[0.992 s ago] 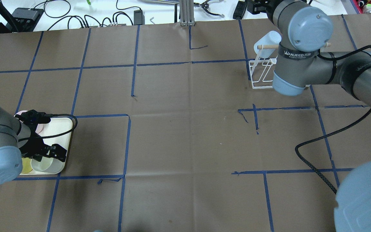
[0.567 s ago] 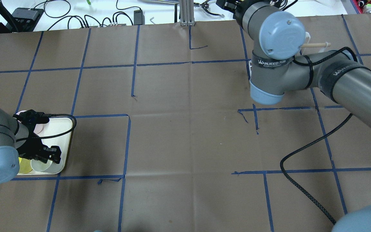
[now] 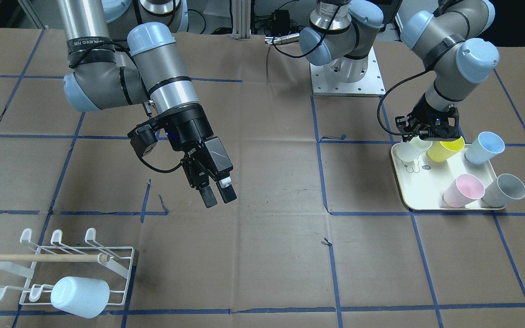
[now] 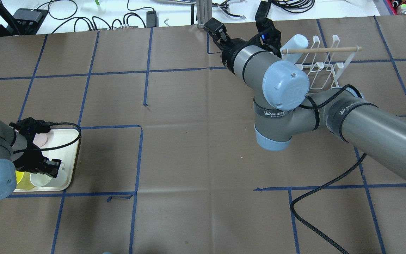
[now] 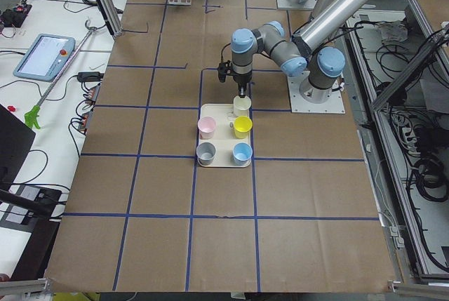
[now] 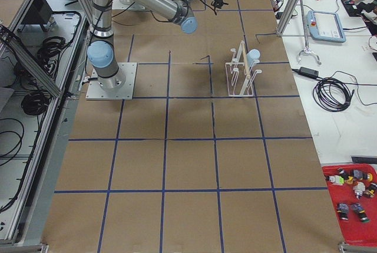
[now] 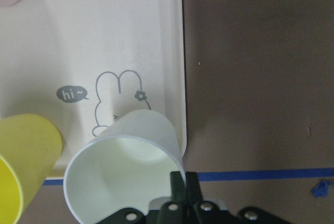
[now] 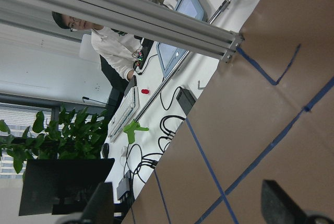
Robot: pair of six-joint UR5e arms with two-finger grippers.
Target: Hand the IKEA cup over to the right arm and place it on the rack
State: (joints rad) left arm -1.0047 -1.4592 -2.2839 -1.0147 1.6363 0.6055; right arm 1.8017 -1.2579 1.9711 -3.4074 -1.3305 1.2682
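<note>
**Brown-papered table [image 3: 262,273], blue tape grid: cup at the left end**

Your left gripper [image 3: 426,135] has its fingers [image 7: 180,182] pinched on the rim wall of the white cup [image 3: 410,150]. The cup is upright on the cream tray [image 3: 426,200]. Your right gripper [image 3: 218,196] hangs spread and empty, well apart from the cup and nearer the rack [image 3: 121,255].
</note>
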